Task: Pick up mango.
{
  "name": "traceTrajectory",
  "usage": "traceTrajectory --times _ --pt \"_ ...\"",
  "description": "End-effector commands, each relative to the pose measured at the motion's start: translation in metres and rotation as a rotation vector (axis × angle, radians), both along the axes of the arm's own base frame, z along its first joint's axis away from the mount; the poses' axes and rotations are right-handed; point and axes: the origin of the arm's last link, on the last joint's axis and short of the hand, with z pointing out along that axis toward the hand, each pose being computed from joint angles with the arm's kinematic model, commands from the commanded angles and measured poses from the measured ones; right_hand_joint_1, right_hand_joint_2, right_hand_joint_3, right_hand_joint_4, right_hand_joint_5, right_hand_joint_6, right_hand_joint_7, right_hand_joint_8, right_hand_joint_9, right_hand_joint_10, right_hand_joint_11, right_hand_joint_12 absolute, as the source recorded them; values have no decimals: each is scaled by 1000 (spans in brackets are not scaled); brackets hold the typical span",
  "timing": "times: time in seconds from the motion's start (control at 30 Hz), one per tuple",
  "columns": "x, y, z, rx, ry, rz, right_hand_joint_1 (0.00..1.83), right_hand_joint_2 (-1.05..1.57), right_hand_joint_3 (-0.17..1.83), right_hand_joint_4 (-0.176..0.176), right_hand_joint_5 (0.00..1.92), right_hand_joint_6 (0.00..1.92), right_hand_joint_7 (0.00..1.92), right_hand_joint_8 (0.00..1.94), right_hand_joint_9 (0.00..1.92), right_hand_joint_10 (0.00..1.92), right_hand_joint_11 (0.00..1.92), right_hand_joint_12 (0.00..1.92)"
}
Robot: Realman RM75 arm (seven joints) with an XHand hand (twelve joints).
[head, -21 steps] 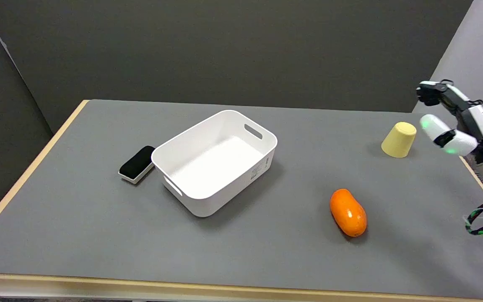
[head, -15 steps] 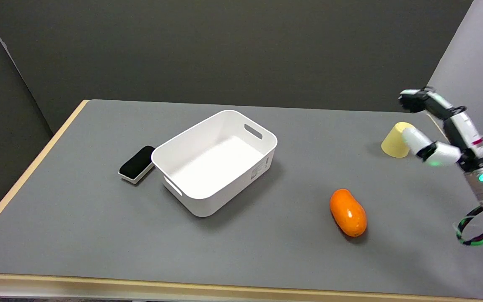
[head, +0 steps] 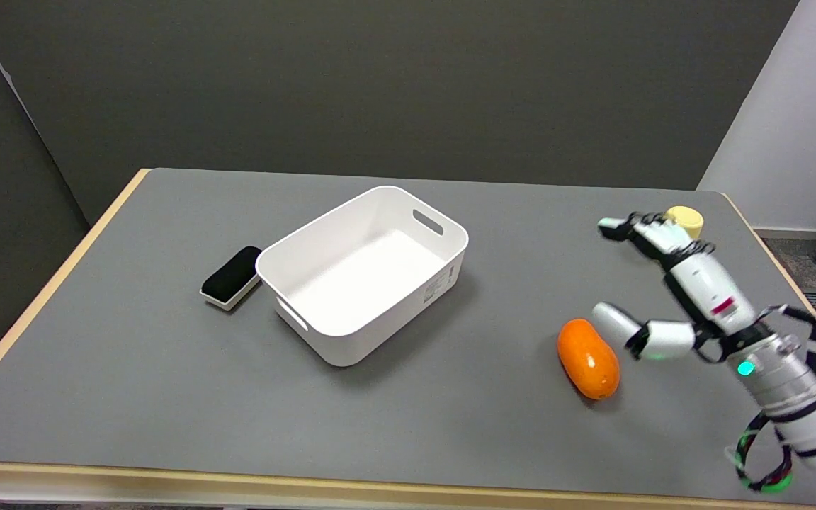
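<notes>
The mango point(head: 588, 358) is an orange oval fruit lying on the grey table point(head: 132, 368), right of centre and toward the near side. My right hand point(head: 670, 290) hovers just to the right of it and a little farther back, fingers spread, holding nothing. Its thumb point(head: 613, 324) points toward the mango's upper right end with a small gap between them. The other fingers stretch toward the back of the table, partly in front of a yellow cup.
A white bin point(head: 365, 269) stands at the table's centre. A black eraser point(head: 231, 277) lies against its left side. An upturned yellow cup point(head: 685, 218) stands at the back right, mostly hidden behind my fingers. The table's right edge runs close behind my forearm.
My right hand has swung in from the table's right edge, leftward and down, to just beside the mango. It now covers most of the yellow cup. The mango has not moved.
</notes>
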Motion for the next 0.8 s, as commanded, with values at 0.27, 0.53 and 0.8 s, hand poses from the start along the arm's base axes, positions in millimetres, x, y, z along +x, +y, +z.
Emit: traceTrajectory --times 0.27,0.53,0.8 --pt "-27 9 -40 -112 223 -141 426 606 778 -118 230 462 296 448 137 865 0 1247" --pt "-32 2 -33 -295 371 -173 369 559 890 -130 198 489 237 489 115 788 -1 1133" --pt "-33 8 -61 -368 368 -171 340 560 874 -176 177 495 251 517 132 815 -1 1157"
